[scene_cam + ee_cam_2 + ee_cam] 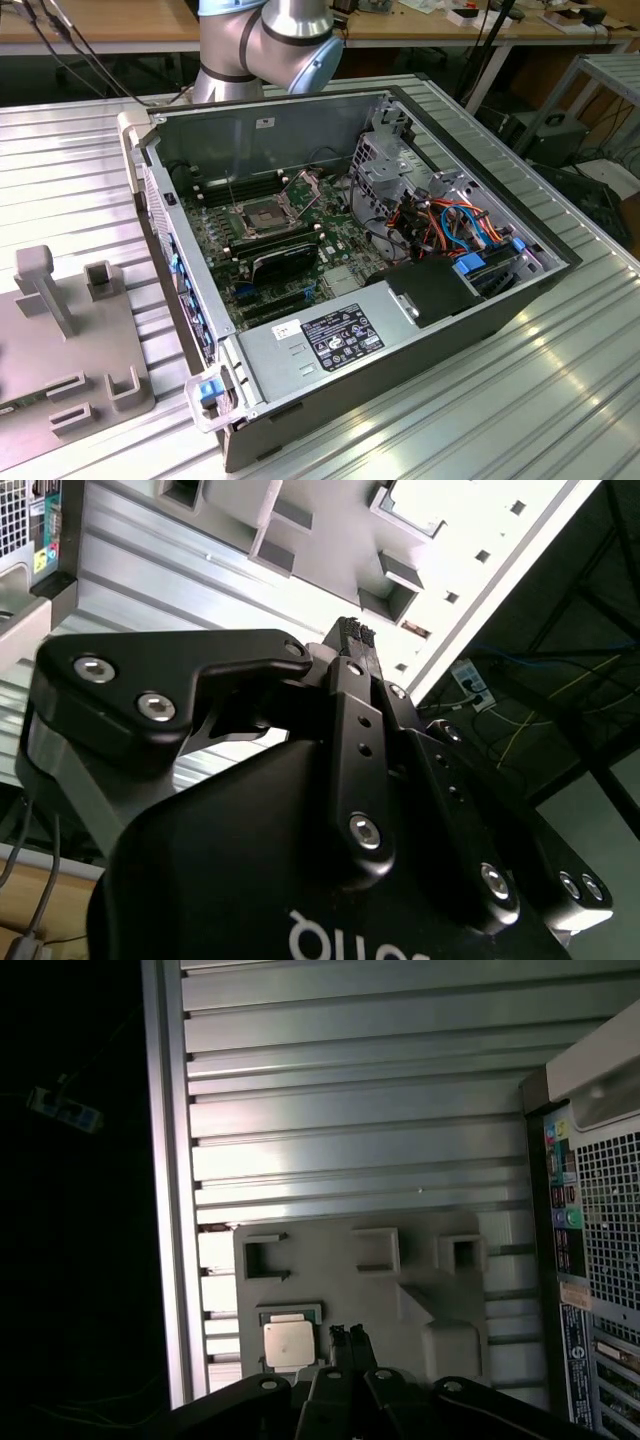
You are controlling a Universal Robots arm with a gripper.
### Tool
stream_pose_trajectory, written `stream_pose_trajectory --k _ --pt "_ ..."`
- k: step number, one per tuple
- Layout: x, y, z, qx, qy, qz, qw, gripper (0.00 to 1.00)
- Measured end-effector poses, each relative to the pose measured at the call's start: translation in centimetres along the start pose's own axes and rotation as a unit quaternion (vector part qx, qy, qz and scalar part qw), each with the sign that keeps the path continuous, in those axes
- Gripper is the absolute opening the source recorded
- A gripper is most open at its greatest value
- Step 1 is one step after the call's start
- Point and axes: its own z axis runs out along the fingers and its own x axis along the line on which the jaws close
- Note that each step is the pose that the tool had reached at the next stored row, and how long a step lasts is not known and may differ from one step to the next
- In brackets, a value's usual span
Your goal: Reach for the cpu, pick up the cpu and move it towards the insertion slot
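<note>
The cpu (pixel 288 1345) is a pale square chip lying flat in a recess of the grey fixture plate (pixel 400 1290), outside the computer case. In the first wrist view my gripper (pixel 348 1338) hangs above that plate, just beside the cpu and apart from it. Its black fingertips (pixel 355 632) are pressed together with nothing between them. The insertion slot (pixel 262 216) is the silver-framed square socket with a dark centre on the motherboard inside the open case, in the exterior view.
The open computer case (pixel 470 300) stands on a ribbed metal table (pixel 90 180); its rear panel (pixel 600 1210) borders the fixture. Grey fixture blocks (pixel 45 285) rise at the exterior view's left. The arm's base (pixel 265 45) stands behind the case. The table edge (pixel 165 1210) runs close to the cpu.
</note>
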Motion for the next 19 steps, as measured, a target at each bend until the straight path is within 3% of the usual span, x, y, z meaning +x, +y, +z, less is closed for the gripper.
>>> stream_pose_trajectory --k 8,15,19 --pt "0.92 -0.22 0.11 0.0 0.0 0.0 1.0 0.11" --pt "3.71 -0.76 0.34 -0.0003 0.0 0.0 1.0 0.11" --pt "3.82 -0.77 0.34 -0.0002 0.0001 0.0 1.0 0.11"
